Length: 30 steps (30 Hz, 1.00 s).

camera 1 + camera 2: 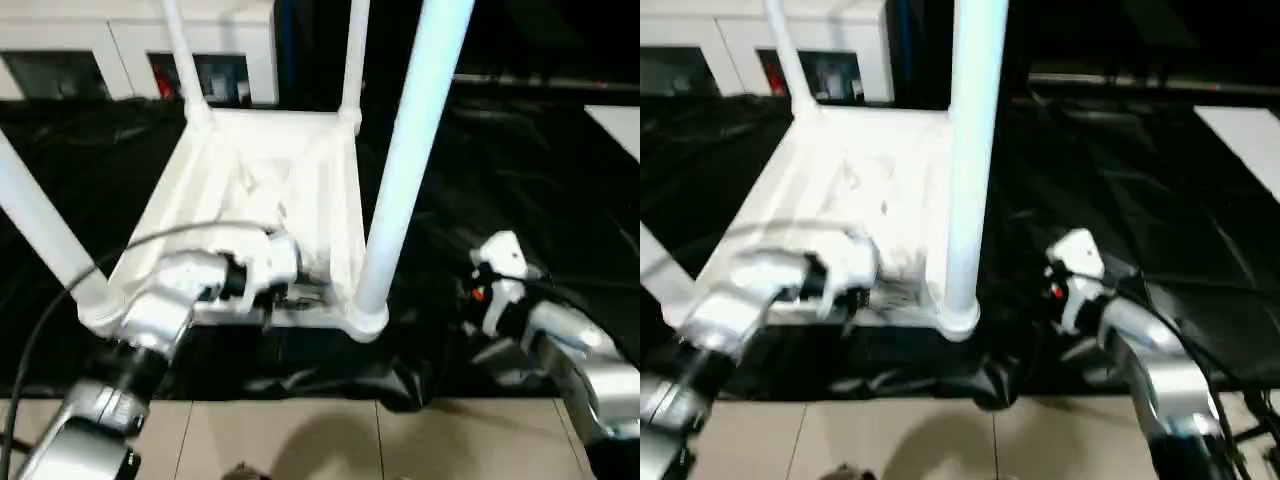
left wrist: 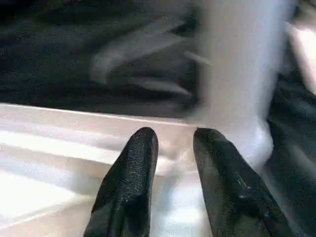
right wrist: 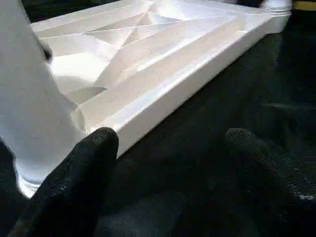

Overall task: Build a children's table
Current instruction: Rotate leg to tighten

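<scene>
The children's table lies upside down on a black sheet, its ribbed white tabletop (image 1: 250, 190) facing up. Four white legs stand in the corner sockets: near right (image 1: 410, 150), near left (image 1: 45, 235), far left (image 1: 180, 50) and far right (image 1: 354, 55). My left gripper (image 2: 175, 136) hovers over the tabletop's near rim, just beside the near right leg's base (image 2: 237, 98). Its black fingers stand slightly apart with nothing between them. My right gripper (image 3: 173, 136) is wide open over the black sheet, to the right of that same leg (image 3: 29, 118), and holds nothing.
A white cabinet with glass doors (image 1: 120, 50) stands behind the table. The black sheet (image 1: 520, 170) covers the floor around it and ends in pale tiles (image 1: 300, 440) at the near edge. A grey cable (image 1: 60, 300) loops over my left forearm.
</scene>
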Available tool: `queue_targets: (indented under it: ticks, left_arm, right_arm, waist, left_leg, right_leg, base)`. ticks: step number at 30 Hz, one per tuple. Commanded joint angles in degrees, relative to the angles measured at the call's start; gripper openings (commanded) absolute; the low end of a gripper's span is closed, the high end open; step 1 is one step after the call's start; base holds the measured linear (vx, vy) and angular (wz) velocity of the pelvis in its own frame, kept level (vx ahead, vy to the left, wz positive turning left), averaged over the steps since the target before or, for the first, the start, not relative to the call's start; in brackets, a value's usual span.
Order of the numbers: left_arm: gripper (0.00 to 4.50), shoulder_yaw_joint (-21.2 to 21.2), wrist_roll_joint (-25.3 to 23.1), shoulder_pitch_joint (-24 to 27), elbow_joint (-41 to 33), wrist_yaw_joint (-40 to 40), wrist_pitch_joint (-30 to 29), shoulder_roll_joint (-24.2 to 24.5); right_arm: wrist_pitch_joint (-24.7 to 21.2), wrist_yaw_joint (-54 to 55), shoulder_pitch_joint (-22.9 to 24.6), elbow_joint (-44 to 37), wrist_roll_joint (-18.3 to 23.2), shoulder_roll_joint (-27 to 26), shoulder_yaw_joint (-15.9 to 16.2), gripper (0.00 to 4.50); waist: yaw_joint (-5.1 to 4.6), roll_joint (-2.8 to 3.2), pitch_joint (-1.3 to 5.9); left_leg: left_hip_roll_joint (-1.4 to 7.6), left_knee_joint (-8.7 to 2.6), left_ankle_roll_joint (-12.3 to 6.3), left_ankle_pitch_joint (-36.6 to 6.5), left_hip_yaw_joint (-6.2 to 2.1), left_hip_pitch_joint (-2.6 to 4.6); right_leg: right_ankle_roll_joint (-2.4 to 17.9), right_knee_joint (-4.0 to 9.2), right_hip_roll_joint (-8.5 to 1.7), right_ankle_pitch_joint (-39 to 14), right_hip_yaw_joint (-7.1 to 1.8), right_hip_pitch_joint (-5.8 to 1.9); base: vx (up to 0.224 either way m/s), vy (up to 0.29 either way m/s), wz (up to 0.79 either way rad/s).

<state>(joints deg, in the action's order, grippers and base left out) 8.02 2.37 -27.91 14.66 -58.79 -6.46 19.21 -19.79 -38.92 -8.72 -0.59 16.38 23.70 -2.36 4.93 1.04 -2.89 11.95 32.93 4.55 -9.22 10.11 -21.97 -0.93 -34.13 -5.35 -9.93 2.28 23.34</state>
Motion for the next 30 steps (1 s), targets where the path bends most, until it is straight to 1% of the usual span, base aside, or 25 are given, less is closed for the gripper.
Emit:
queue_targets:
  ticks: [1,3,4,5,6,7,8,9,10,11,12,13,14,16,17,18,19,20,21,22,23,25,27,29,30]
  left_arm:
    - [1.85,-3.2,-0.9,1.9,-4.1,7.9,-4.3,-2.2]
    - [1.97,-5.9,-0.5,4.3,-7.4,13.2,-4.8,-4.6]
    - [1.97,-7.6,0.7,6.3,-9.7,15.7,-5.2,-6.0]
    - [2.11,-9.7,1.8,8.6,-11.9,18.7,-3.7,-7.6]
    - [2.11,-10.7,2.1,9.8,-12.9,20.2,-2.8,-8.3]
    - [2.23,-12.7,1.7,13.2,-16.5,24.4,-1.9,-10.0]
    - [2.28,-14.3,-0.2,15.9,-19.3,28.8,-1.1,-11.4]
    - [2.33,-14.7,-0.6,16.7,-20.2,29.9,-1.1,-11.8]
    - [2.39,-16.3,-2.2,21.1,-24.0,33.4,0.3,-13.9]
    - [2.39,-16.9,-3.2,23.7,-25.9,35.1,1.2,-15.0]
    - [2.39,-17.0,-3.8,25.6,-27.3,36.0,1.3,-15.6]
    - [2.39,-16.9,-4.0,26.5,-27.9,36.2,1.0,-15.6]
    - [2.39,-17.1,-4.2,28.3,-28.6,36.9,1.7,-16.2]
    - [2.39,-17.3,-4.3,31.1,-29.6,38.1,2.7,-16.9]
    - [2.39,-17.4,-4.6,31.8,-29.8,38.7,3.2,-17.1]
    - [2.39,-17.1,-4.5,33.8,-30.5,39.4,3.9,-17.4]
    - [2.39,-17.1,-4.5,33.8,-30.5,39.4,3.9,-17.4]
    - [2.39,-16.6,-3.9,35.5,-31.2,39.7,4.0,-17.4]
    - [2.58,-16.7,-1.7,36.2,-31.8,39.2,2.9,-17.8]
    - [2.58,-16.8,0.1,36.8,-32.5,38.6,2.1,-18.3]
    - [2.68,-16.8,0.1,36.8,-32.5,38.6,2.1,-18.3]
    - [2.86,-16.5,0.2,38.4,-33.5,39.0,1.3,-18.6]
    - [3.06,-16.1,-1.3,40.1,-34.7,40.5,1.0,-18.6]
    - [3.2,-15.6,-2.5,40.9,-35.7,40.9,0.7,-18.2]
    - [3.24,-15.5,-2.9,41.0,-36.1,41.1,1.0,-17.9]
  right_arm:
    - [-0.9,2.7,0.5,-3.0,0.6,-0.8,-1.7,3.79]
    - [-1.4,4.6,1.4,-4.8,1.0,-2.1,-2.3,3.79]
    - [-1.9,5.1,2.4,-6.4,1.5,-2.6,-2.5,3.79]
    - [-2.1,5.7,3.6,-8.1,1.9,-3.2,-2.7,3.79]
    - [-2.1,6.1,4.1,-8.9,2.1,-3.4,-2.9,3.79]
    - [-2.0,7.3,5.6,-10.9,2.5,-4.2,-3.6,3.79]
    - [-1.4,8.7,6.8,-12.3,2.4,-4.9,-4.3,3.79]
    - [-1.3,9.1,7.1,-12.6,2.4,-5.2,-4.5,3.79]
    - [-0.4,10.5,8.5,-13.8,2.0,-6.2,-4.8,3.79]
    - [0.1,11.2,9.4,-14.1,1.1,-6.5,-4.7,3.79]
    - [-0.4,11.8,10.1,-14.2,0.8,-6.6,-4.6,3.79]
    - [-1.0,12.1,10.3,-14.2,1.0,-6.8,-4.5,3.79]
    - [-0.3,11.9,11.0,-13.9,0.6,-6.7,-4.3,3.79]
    - [0.5,11.7,12.2,-13.7,0.6,-7.0,-4.4,3.79]
    - [0.6,11.4,12.4,-13.6,0.8,-6.9,-4.4,3.79]
    - [0.9,10.4,12.9,-13.6,1.3,-6.7,-4.1,3.79]
    - [0.9,10.4,12.9,-13.6,1.3,-6.7,-4.1,3.79]
    - [1.1,9.7,12.8,-13.6,1.6,-6.4,-3.3,3.79]
    - [1.4,9.2,12.3,-13.4,1.3,-6.3,-2.5,3.79]
    - [1.8,8.4,12.0,-13.2,1.7,-6.3,-2.1,3.79]
    - [1.8,8.4,12.0,-13.2,1.7,-6.3,-2.1,3.96]
    - [2.0,7.4,11.0,-12.0,2.7,-7.3,-1.0,4.14]
    - [2.2,7.7,10.8,-11.5,2.5,-8.4,0.0,4.38]
    - [1.8,8.0,11.6,-11.9,2.4,-8.7,0.2,4.5]
    - [1.6,8.5,11.9,-11.7,1.7,-8.6,0.4,4.5]
  waist:
    - [-0.23,0.26,3.39]
    - [-0.44,0.13,3.42]
    - [-0.35,0.42,3.32]
    - [-0.51,0.48,3.46]
    - [-0.7,0.79,3.43]
    - [-0.72,1.02,3.47]
    - [-1.05,0.94,3.4]
    - [-1.3,0.91,3.35]
    - [-1.58,1.39,3.26]
    - [-1.76,1.27,3.22]
    - [-1.87,1.19,3.02]
    - [-1.96,1.31,3.06]
    - [-2.03,1.31,3.05]
    - [-2.08,1.32,2.88]
    - [-2.07,1.32,2.83]
    - [-2.03,0.56,2.88]
    - [-1.92,0.9,2.8]
    - [-1.94,1.09,2.74]
    - [-1.91,0.49,2.76]
    - [-1.88,0.67,2.69]
    - [-1.88,0.67,2.68]
    - [-1.82,0.13,2.68]
    - [-1.92,0.48,2.64]
    - [-1.85,0.44,2.7]
    - [-1.75,0.33,2.74]
  left_leg:
    - [0.8,-3.89,-0.54,-17.6,0.28,1.16]
    - [0.79,-3.98,-0.58,-17.0,0.16,0.75]
    - [0.64,-3.99,-0.64,-17.5,0.15,0.8]
    - [0.74,-3.97,-0.77,-17.2,0.06,0.65]
    - [0.69,-3.99,-0.9,-18.0,0.07,0.58]
    - [0.6,-3.96,-0.76,-18.5,-0.03,0.62]
    - [0.59,-4.06,-0.83,-19.3,-0.09,0.38]
    - [0.62,-4.09,-0.92,-20.1,-0.12,0.39]
    - [0.5,-4.18,-0.83,-21.1,-0.18,0.46]
    - [0.7,-4.26,-0.85,-21.1,-0.28,0.27]
    - [0.56,-4.25,-0.89,-22.0,-0.24,0.27]
    - [0.45,-4.15,-0.83,-22.6,-0.18,0.52]
    - [0.3,-4.13,-0.82,-23.4,-0.26,0.61]
    - [0.34,-4.27,-0.72,-24.0,-0.43,0.36]
    - [0.31,-4.26,-0.62,-25.0,-0.44,0.57]
    - [0.33,-4.22,-0.8,-25.1,-0.5,0.43]
    - [0.37,-4.39,-0.79,-25.0,-0.63,0.31]
    - [0.28,-4.34,-0.65,-25.5,-0.59,0.42]
    - [0.3,-4.35,-0.73,-25.4,-0.68,0.3]
    - [0.28,-4.43,-0.76,-25.3,-0.69,0.17]
    - [0.29,-4.37,-0.72,-25.6,-0.65,0.28]
    - [0.26,-4.37,-0.9,-25.0,-0.65,0.19]
    - [0.41,-4.55,-0.68,-25.2,-0.8,0.0]
    - [0.4,-4.48,-0.36,-26.1,-0.76,0.44]
    - [0.42,-4.64,-0.21,-26.1,-0.84,0.3]
  right_leg:
    - [11.8,4.13,-1.73,-14.7,-1.29,-2.57]
    - [10.1,4.35,-1.59,-16.2,-1.27,-2.65]
    - [9.5,4.63,-1.53,-17.5,-1.23,-2.44]
    - [9.1,4.65,-1.46,-16.8,-1.26,-2.54]
    - [8.7,4.92,-1.33,-16.8,-1.19,-2.42]
    - [8.5,4.81,-1.25,-17.3,-1.09,-2.36]
    - [7.9,5.02,-1.17,-18.1,-0.99,-2.4]
    - [7.1,5.24,-1.08,-19.1,-0.95,-2.29]
    - [6.5,5.43,-1.0,-21.3,-0.89,-2.07]
    - [6.2,5.57,-1.12,-21.5,-0.87,-2.19]
    - [5.1,5.94,-1.03,-24.0,-0.79,-1.97]
    - [4.7,6.05,-0.89,-25.0,-0.86,-1.67]
    - [3.8,6.26,-0.82,-26.8,-0.9,-1.44]
    - [2.9,6.42,-0.84,-27.7,-0.84,-1.4]
    - [2.3,6.64,-0.8,-29.1,-0.87,-1.15]
    - [1.9,6.67,-0.83,-29.4,-0.84,-1.22]
    - [1.8,6.56,-1.0,-29.6,-0.85,-1.31]
    - [1.3,6.78,-0.87,-30.5,-0.83,-1.02]
    - [1.2,6.64,-1.03,-30.8,-0.81,-1.16]
    - [1.1,6.69,-1.04,-31.1,-0.8,-1.17]
    - [1.0,6.84,-1.08,-31.9,-0.82,-0.98]
    - [0.8,6.8,-1.03,-31.6,-0.82,-1.01]
    - [0.7,6.66,-1.07,-30.7,-0.81,-1.07]
    - [0.5,6.84,-0.93,-30.7,-0.9,-0.78]
    - [0.5,6.75,-0.91,-29.9,-0.88,-1.01]
  base:
    - [0.0,0.0,0.0]
    - [0.0,0.0,0.0]
    - [0.0,0.0,0.0]
    - [0.0,0.0,0.0]
    - [0.0,0.0,0.0]
    - [0.0,0.0,0.0]
    - [0.0,0.0,0.0]
    - [0.0,0.0,0.0]
    - [0.0,0.0,0.0]
    - [0.0,0.0,0.0]
    - [0.0,0.0,0.0]
    - [0.0,0.0,0.0]
    - [0.0,0.0,0.0]
    - [0.0,0.0,0.0]
    - [0.0,0.0,0.0]
    - [0.0,0.0,0.0]
    - [0.0,0.0,0.0]
    - [0.0,0.0,0.0]
    - [0.0,0.0,0.0]
    - [0.0,0.0,0.0]
    - [0.0,0.0,0.0]
    - [0.0,0.0,0.0]
    - [0.0,0.0,0.0]
    - [0.0,0.0,0.0]
    - [0.0,0.0,0.0]
